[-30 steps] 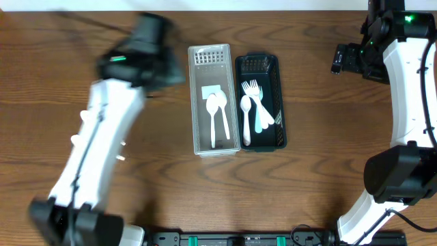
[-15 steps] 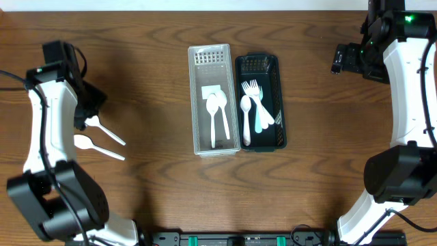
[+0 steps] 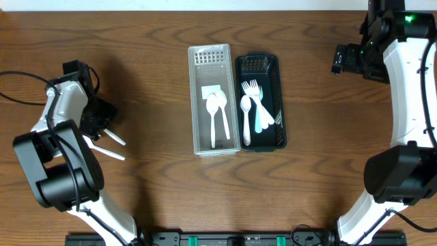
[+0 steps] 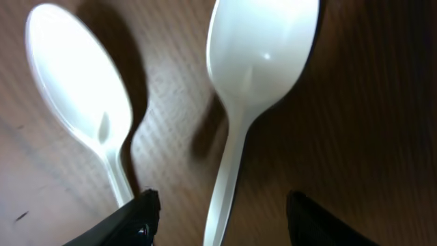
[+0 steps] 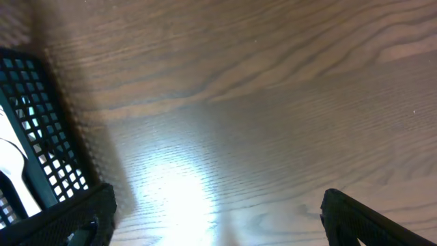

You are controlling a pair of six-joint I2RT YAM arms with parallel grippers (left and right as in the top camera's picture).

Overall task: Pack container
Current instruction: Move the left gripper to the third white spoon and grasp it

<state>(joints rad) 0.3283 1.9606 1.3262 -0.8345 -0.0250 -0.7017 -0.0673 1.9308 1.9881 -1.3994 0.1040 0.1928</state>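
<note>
Two white plastic spoons lie on the wood at the left, one to the left (image 4: 76,85) and one to the right (image 4: 263,55); from overhead only their handles (image 3: 113,137) show past my left arm. My left gripper (image 4: 224,205) (image 3: 96,120) hangs low over them, open, and the right-hand spoon's handle runs between its fingers (image 4: 135,220) without touching either one. The clear container (image 3: 232,102) holds two white spoons (image 3: 217,109). The black container (image 3: 280,96) beside it holds forks and a spoon (image 3: 252,102). My right gripper (image 3: 341,59) (image 5: 218,205) is open and holds nothing, over bare wood at the back right.
The two containers stand side by side at the table's middle. The black container's mesh corner (image 5: 34,137) shows at the left of the right wrist view. A black cable (image 3: 20,75) trails at the far left edge.
My left arm has swung from near the clear container to the left side and dropped over the two loose spoons, its jaws spreading wider. The right arm has stayed still.
</note>
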